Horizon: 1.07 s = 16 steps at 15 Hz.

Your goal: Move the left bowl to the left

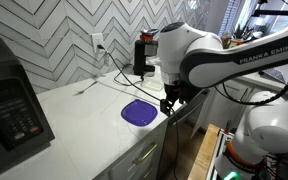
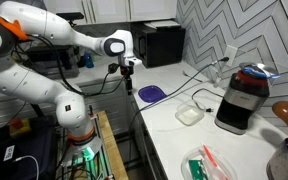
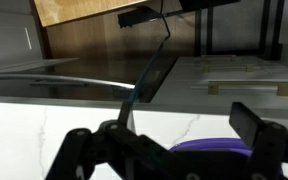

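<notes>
Left bowl (image 2: 189, 114) faint against white counter (image 2: 169, 136)

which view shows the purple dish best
In an exterior view the dish lies whole, largest. In an exterior view from farther off it looks smaller; the wrist view shows only a sliver behind the claw.

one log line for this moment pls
phase: pre-grasp | gripper: open, empty, hovering by purple dish | clear bowl: untouched, apart from gripper
</notes>
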Each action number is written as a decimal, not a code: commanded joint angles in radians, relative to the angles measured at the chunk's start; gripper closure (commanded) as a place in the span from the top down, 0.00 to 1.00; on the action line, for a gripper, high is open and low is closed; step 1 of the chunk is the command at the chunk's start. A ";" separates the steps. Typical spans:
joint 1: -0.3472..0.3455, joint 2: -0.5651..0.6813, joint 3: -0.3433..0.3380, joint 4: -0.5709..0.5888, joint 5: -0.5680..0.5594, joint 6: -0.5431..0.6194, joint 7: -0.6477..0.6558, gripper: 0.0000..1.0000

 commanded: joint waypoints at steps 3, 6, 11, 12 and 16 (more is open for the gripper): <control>-0.074 0.003 0.008 -0.010 -0.101 0.019 0.165 1.00; -0.169 0.035 -0.040 -0.023 -0.234 0.064 0.231 1.00; -0.307 0.190 -0.164 0.078 -0.432 0.211 0.198 1.00; -0.307 0.217 -0.193 0.110 -0.449 0.251 0.165 1.00; -0.262 0.272 -0.315 0.185 -0.370 0.478 -0.067 1.00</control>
